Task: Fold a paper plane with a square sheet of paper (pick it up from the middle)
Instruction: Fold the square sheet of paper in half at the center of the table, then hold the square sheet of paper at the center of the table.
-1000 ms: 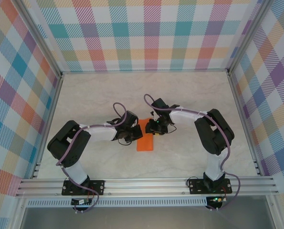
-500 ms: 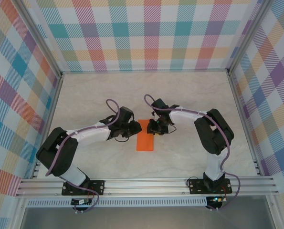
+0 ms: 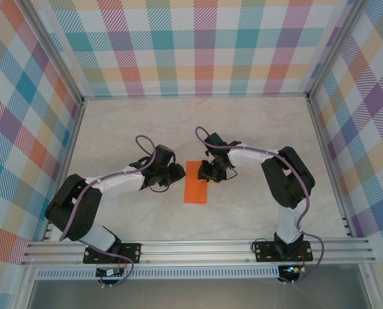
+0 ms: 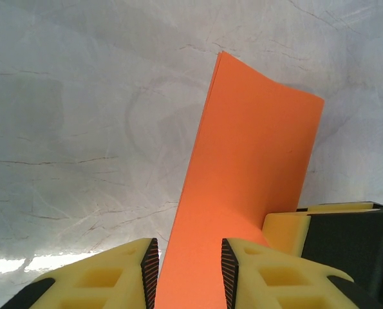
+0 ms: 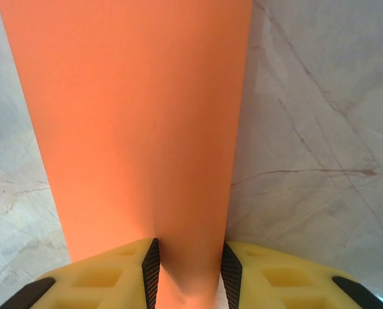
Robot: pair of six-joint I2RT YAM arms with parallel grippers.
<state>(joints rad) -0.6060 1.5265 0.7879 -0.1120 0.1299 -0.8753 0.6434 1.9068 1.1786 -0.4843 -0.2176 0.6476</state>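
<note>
- Paper sheet (image 3: pixel 196 185) lies on the table (image 3: pixel 262 129), about midway between the two arms, as a narrow rectangle and not a square.
- Its long axis runs from the arm bases toward the back wall (image 3: pixel 204 51), with the near end leaning a little to the left.
- Seen from the left wrist, the sheet (image 4: pixel 255 161) stretches away from the camera to a squared-off far end. A thin second edge along one long side suggests it is doubled over.
- Seen from the right wrist, it (image 5: pixel 140 116) is a straight-sided band running up out of the picture.
- The left gripper (image 3: pixel 177 172) stands at the left long edge of the far half, and the right gripper (image 3: pixel 208 174) at the right long edge, close across from it.
- The near half of the sheet lies uncovered.
- Bare table surrounds the sheet on every side, and the side walls and the front rail (image 3: pixel 197 248) are well apart from it.
- The paper is plain bright orange and smooth, with sharp corners and no marks.
- The left gripper (image 4: pixel 190 254) has its yellow fingers (image 4: pixel 120 270) parted, with orange paper showing in the gap; no pad visibly presses on it.
- A yellow finger of the other arm (image 4: pixel 286 228) sits just beside the sheet's right edge in that view.
- The right gripper (image 5: pixel 190 254) is likewise spread part-way, with the paper passing through the gap between its fingers (image 5: pixel 114 270).
</note>
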